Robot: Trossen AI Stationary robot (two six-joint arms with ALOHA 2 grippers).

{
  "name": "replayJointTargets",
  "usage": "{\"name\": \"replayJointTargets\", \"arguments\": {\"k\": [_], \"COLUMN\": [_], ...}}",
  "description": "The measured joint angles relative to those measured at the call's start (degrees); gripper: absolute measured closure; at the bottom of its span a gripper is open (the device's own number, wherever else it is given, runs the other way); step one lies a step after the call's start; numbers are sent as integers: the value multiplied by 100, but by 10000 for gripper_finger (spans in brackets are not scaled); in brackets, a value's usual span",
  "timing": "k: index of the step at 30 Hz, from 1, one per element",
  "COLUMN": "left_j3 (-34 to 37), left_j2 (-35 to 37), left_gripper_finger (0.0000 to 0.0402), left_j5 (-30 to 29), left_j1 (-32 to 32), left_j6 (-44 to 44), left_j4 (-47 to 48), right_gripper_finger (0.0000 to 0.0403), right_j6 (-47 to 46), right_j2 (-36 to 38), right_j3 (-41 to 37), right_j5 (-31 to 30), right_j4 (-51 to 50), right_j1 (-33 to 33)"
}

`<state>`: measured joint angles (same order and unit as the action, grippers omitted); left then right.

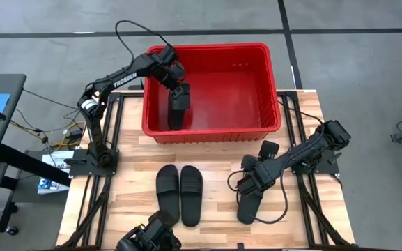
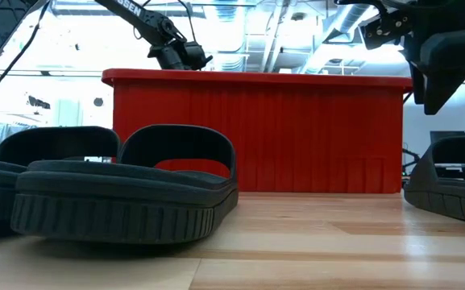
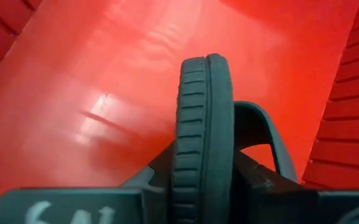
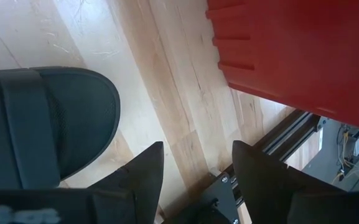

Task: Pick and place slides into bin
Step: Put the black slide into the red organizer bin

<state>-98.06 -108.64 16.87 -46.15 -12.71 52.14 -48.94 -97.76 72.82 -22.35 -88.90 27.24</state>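
Observation:
The red bin [image 1: 274, 90] stands at the table's far middle. My left gripper [image 1: 178, 89] reaches down into it, shut on a black slide [image 1: 177, 111]. Two more slides [image 1: 168, 187] [image 1: 190, 195] lie side by side, soles down, on the near middle of the table. A fourth slide [image 1: 249, 206] lies sole down at the near right. My right gripper [image 4: 195, 168] is open and empty above the bare wood just beyond that slide's end [image 4: 48, 124]. It shows in the high view [image 1: 255, 174] between this slide and the bin. My left gripper pinches the slide's sole [image 3: 204, 168] across its thickness, one finger [image 3: 151, 180] on the underside and one finger [image 3: 251, 180] on the strap side. The fingers come from above, pointing down into the bin. The slide hangs on edge below them; I cannot tell whether its lower end [image 3: 205, 62] touches the bin floor.
The bin's near wall [image 2: 256, 133] rises between the slides on the table and the bin's inside. Black frame rails [image 1: 291, 118] run along the table's right side. Bare wood [image 1: 221, 157] lies between the bin and the slides. A black device [image 1: 152, 237] shows at the near edge.

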Motion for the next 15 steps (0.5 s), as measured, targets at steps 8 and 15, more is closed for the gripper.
{"name": "replayJointTargets", "arguments": {"k": [8, 15], "left_j3": [0, -2], "left_j2": [-2, -2], "left_gripper_finger": [269, 237], "left_j5": [-92, -177], "left_j1": [0, -2], "left_j6": [40, -4], "left_j4": [51, 245], "right_gripper_finger": [221, 223], "right_j6": [-1, -1], "right_j2": [0, 0], "right_j3": [0, 0], "right_j5": [0, 0], "right_j4": [0, 0], "right_j1": [0, 0]}}
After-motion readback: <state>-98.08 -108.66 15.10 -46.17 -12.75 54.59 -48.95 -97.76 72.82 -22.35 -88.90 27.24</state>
